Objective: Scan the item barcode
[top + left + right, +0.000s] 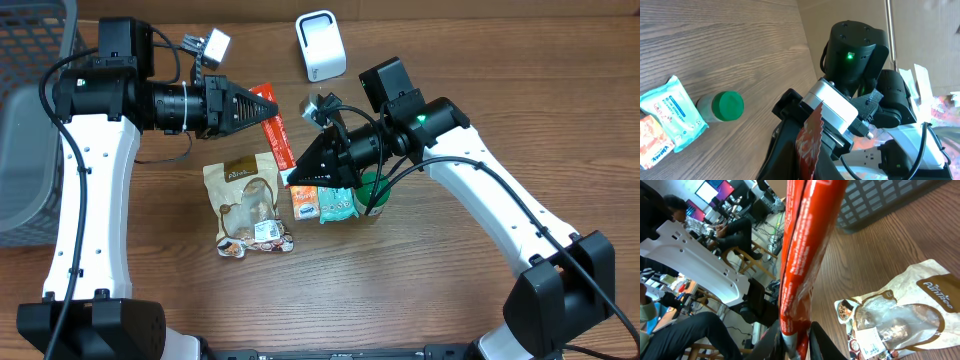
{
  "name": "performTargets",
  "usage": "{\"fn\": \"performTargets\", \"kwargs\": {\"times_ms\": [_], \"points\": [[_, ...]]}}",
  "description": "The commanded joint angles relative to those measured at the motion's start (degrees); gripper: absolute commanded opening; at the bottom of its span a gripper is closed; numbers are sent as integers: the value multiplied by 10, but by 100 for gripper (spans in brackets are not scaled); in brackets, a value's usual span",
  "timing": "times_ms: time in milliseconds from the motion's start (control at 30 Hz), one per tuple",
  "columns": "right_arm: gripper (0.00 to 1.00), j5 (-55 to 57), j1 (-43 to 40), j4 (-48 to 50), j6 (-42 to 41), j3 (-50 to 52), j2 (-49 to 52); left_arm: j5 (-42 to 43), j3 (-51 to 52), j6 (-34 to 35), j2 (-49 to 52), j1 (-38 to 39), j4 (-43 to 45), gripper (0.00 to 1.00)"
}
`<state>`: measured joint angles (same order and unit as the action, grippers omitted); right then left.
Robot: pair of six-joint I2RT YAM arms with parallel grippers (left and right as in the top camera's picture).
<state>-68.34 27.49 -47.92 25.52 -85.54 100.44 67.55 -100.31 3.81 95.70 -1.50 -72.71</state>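
Red packet (pixel 275 135): top end clenched in my left gripper (pixel 258 107), bottom end in my right gripper (pixel 293 177). Table (pixel 420 300) bare toward front edge. White scanner (pixel 320 45): overhead only.

The long red foil snack packet (pixel 272 128) has its lower end showing just left of the right claw (pixel 291 178), and its print is too small to read. The grey mesh basket (pixel 20 60) is cut off at nine o'clock. The green-capped clear bottle (pixel 372 196) is half hidden under the right arm (pixel 470 170).
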Motion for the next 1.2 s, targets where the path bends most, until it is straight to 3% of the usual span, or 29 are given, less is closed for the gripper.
{"fn": "performTargets", "kwargs": {"times_ms": [0,100,467,733,1000,1167], "points": [[11,2,2,7,3,-1,-14,14,7,-17,3,0,-2,4],[4,1,2,15,3,-1,-14,6,7,-17,3,0,-2,4],[4,6,2,8,3,-1,-14,-71,7,-17,3,-7,0,4],[4,71,2,8,3,-1,-14,-112,7,-17,3,-32,16,4],[4,204,2,-20,1,-1,-14,-291,7,-10,3,-46,23,6],[4,275,8,-24,1,-1,-14,-464,7,-10,3,-45,22,27]]}}
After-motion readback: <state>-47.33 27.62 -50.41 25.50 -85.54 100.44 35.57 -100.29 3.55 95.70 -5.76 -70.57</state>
